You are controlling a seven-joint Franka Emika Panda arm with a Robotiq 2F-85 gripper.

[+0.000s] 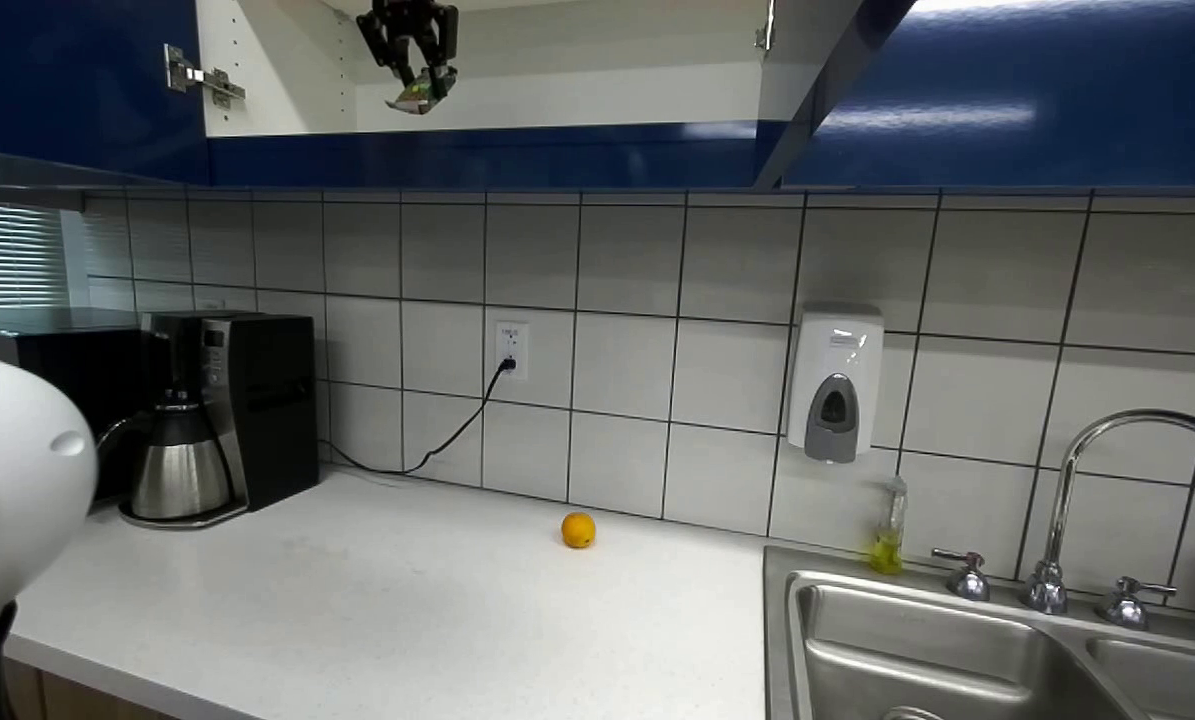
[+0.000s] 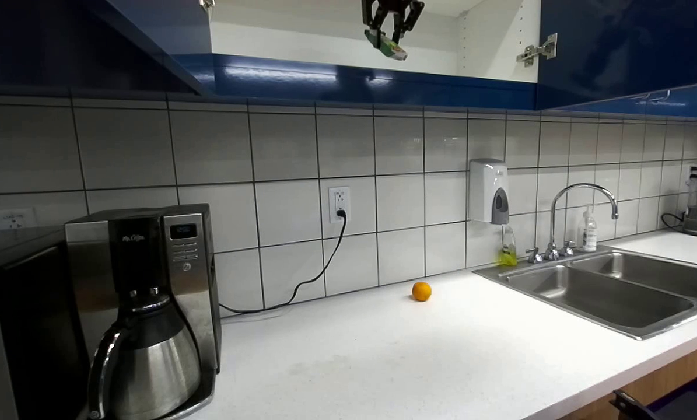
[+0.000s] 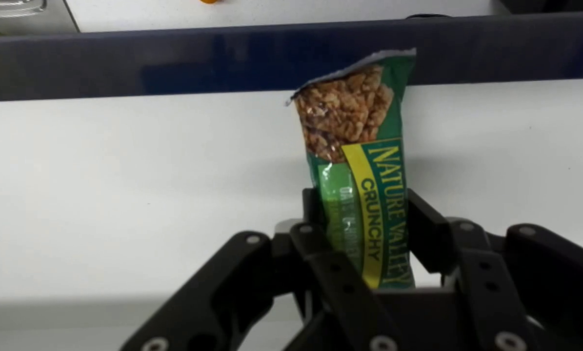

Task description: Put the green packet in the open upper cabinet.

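The green packet is a crunchy granola bar wrapper with a yellow stripe and a light green patch. My gripper is shut on it, with a black finger along each long side. In both exterior views the gripper points down at the opening of the open upper cabinet, with the packet tilted in it. In the wrist view the cabinet's white bottom lies beneath the packet. Whether the packet touches it cannot be told. The packet's lower end is hidden by the gripper.
A dark blue front edge runs along the cabinet bottom. Blue doors stand open at the sides. Below are an orange ball, a coffee maker, a soap dispenser and a sink.
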